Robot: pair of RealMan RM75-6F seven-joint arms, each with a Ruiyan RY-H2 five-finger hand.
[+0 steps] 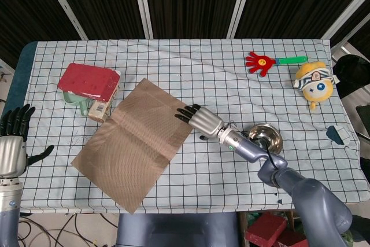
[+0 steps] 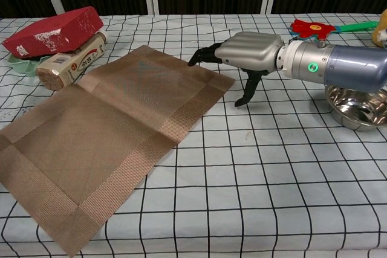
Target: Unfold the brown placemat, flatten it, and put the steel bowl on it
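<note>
The brown placemat [image 1: 139,143] lies unfolded on the checked cloth, with a crease across its middle; in the chest view the placemat [image 2: 109,137] fills the left half. My right hand [image 1: 199,121] hovers palm down at the mat's right corner, fingers apart and holding nothing. In the chest view the right hand [image 2: 242,52] has its fingertips over the mat's far right edge; I cannot tell whether they touch it. The steel bowl [image 1: 267,138] stands right of the mat, partly behind my right forearm, and the bowl [image 2: 360,108] looks empty. My left hand [image 1: 14,143] stays open off the table's left edge.
A red box [image 1: 88,80] rests on a green dish and a packet [image 1: 101,108] just left of the mat's far corner. A red hand-shaped clapper [image 1: 263,62] and a yellow plush toy [image 1: 315,82] lie at the far right.
</note>
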